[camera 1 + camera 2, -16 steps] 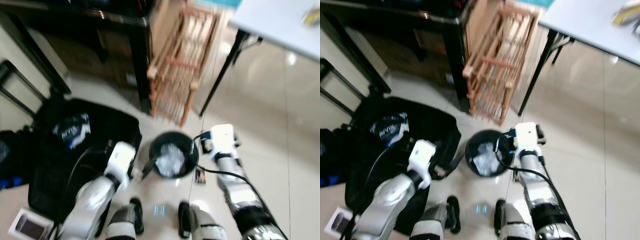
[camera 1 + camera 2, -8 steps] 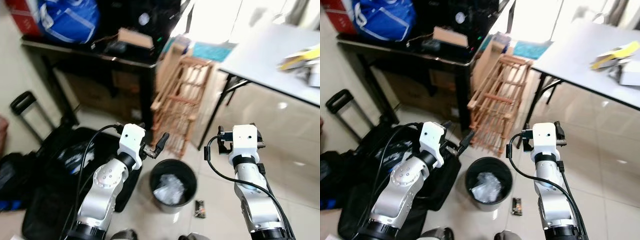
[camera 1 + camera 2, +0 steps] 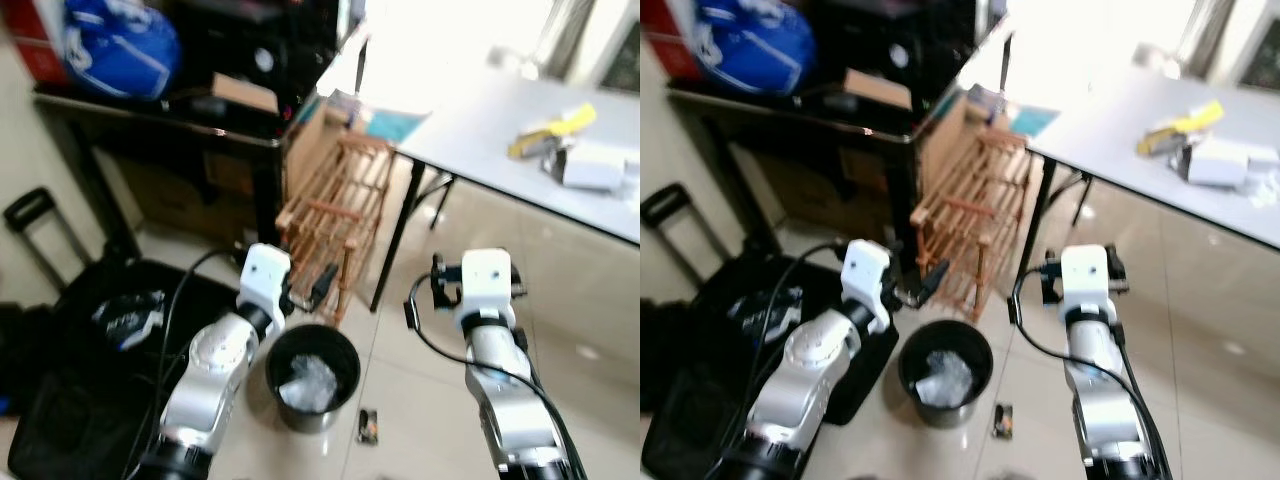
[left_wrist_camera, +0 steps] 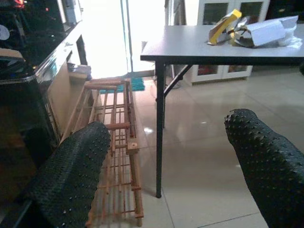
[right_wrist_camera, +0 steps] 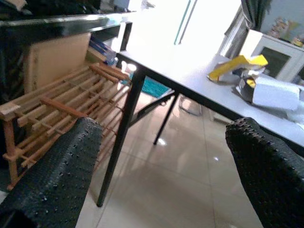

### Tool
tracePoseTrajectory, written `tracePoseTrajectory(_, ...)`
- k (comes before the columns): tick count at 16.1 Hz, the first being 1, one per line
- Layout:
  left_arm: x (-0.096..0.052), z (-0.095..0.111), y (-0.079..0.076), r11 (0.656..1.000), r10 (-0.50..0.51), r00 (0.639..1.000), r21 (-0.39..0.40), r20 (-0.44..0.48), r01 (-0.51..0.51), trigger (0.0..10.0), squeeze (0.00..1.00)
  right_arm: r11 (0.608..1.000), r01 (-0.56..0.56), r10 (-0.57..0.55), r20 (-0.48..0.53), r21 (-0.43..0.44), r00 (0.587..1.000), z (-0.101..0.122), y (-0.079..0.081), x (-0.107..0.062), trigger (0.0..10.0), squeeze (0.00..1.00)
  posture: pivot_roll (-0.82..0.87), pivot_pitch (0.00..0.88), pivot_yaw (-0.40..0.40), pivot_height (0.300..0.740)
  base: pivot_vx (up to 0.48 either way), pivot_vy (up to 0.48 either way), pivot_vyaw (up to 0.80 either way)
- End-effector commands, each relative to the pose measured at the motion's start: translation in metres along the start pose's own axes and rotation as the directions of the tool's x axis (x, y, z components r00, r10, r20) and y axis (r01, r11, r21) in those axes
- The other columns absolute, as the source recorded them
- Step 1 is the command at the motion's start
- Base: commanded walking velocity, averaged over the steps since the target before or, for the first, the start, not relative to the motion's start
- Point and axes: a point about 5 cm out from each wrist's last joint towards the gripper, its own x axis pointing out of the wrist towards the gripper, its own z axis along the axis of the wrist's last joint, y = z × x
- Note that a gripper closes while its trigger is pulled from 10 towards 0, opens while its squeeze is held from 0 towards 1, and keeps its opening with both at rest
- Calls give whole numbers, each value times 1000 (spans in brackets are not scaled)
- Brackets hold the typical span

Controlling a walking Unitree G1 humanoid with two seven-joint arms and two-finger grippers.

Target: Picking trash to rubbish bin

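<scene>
My left tool and right tool both spread, empty, raised. Bin below (clear plastic inside). Wrapper on floor beside bin, trash on grey table likely next.

I can read no text, label, brand, number or sign anywhere here. The packet lying on the black bag at the left of my head view carries light print, but it is too blurred for me to read. The small dark wrapper on the floor at the lower middle shows marks too small to tell. The yellow item and the white box on the grey table at the upper right of my right wrist view have no lettering I can make out.
</scene>
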Motion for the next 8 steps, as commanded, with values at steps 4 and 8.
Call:
tracePoseTrajectory(4,7,2,-10,1000,-28,1000,-4,11,28,10000,0,999,27,-26,4,-21,1000,4,-11,0,10000,0,-14,59,-2,740,0,-472,0)
tracePoseTrajectory(8,10,2,-11,999,-34,999,-4,11,34,10000,0,999,34,-34,22,-25,999,8,-12,1,10000,0,-14,59,-2,740,0,-472,0)
